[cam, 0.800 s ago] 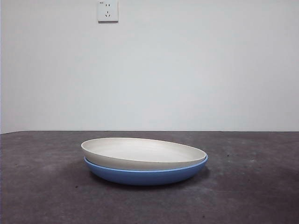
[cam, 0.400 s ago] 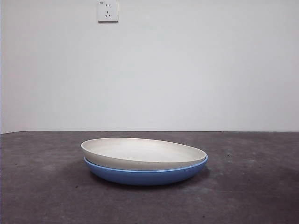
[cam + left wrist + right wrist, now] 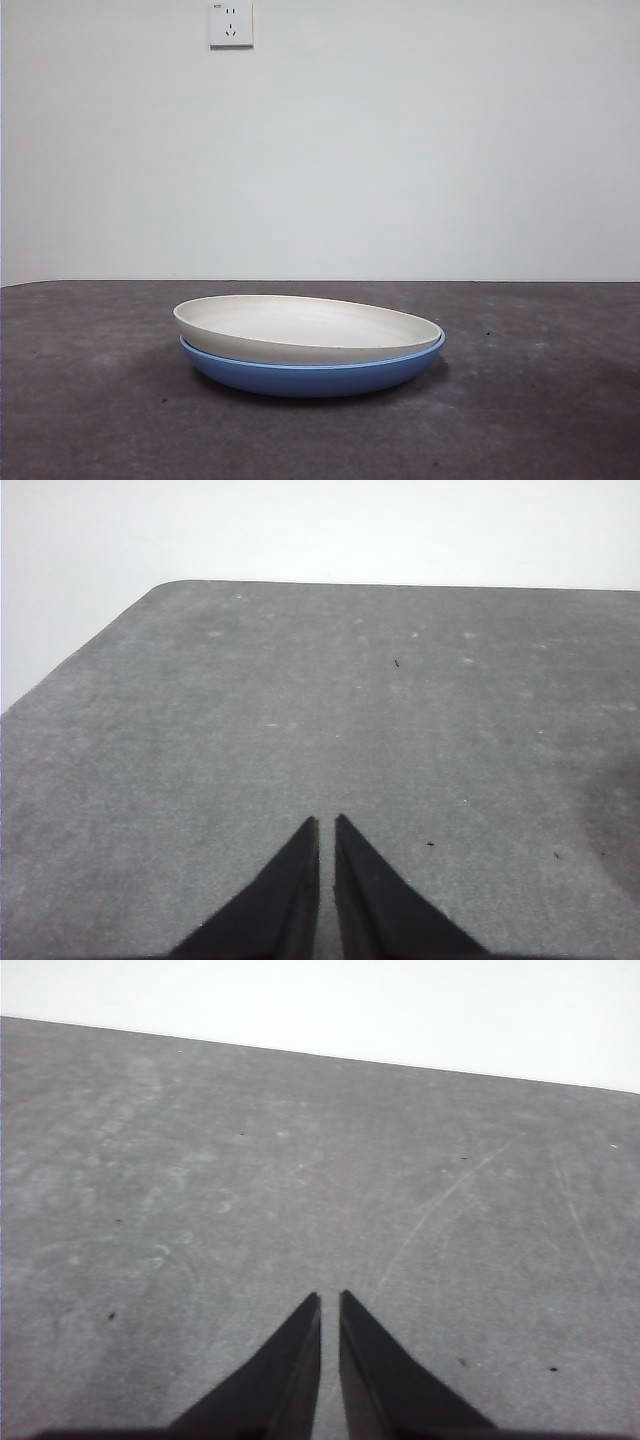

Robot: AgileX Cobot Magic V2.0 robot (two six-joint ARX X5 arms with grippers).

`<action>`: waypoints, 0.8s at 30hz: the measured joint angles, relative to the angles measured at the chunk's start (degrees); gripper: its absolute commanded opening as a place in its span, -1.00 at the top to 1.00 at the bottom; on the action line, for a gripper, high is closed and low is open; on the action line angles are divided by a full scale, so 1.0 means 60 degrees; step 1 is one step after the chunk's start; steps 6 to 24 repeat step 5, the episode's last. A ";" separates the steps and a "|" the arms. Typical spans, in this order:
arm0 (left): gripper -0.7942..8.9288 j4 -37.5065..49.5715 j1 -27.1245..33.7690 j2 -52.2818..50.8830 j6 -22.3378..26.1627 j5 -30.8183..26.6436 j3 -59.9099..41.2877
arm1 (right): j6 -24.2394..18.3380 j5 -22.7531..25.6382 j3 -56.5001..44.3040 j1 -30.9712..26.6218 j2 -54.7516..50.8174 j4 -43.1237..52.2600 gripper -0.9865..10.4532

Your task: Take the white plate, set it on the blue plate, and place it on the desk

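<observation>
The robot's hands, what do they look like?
Each tool is two plain black jaws, wide at the bottom and tapering to thin pointed tips, like a beak. The left tool and right tool look the same. No cables, stickers or markings show, and the arms are out of view.

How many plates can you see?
2. The white plate sits tilted in the blue plate, mid-desk. Another beneath could be hidden.
</observation>
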 measured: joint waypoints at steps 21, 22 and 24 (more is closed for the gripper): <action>0.78 0.0000 0.0000 0.0000 0.0000 0.0000 0.0000 | 0.0000 -0.0379 0.0000 0.0000 0.0000 -0.0025 0.78; 0.78 0.0000 0.0000 0.0000 0.0000 0.0000 0.0000 | 0.0000 -0.0379 0.0000 0.0000 0.0000 -0.0025 0.78; 0.78 0.0000 0.0000 0.0000 0.0000 0.0000 0.0000 | 0.0000 -0.0379 0.0000 0.0000 0.0000 -0.0025 0.78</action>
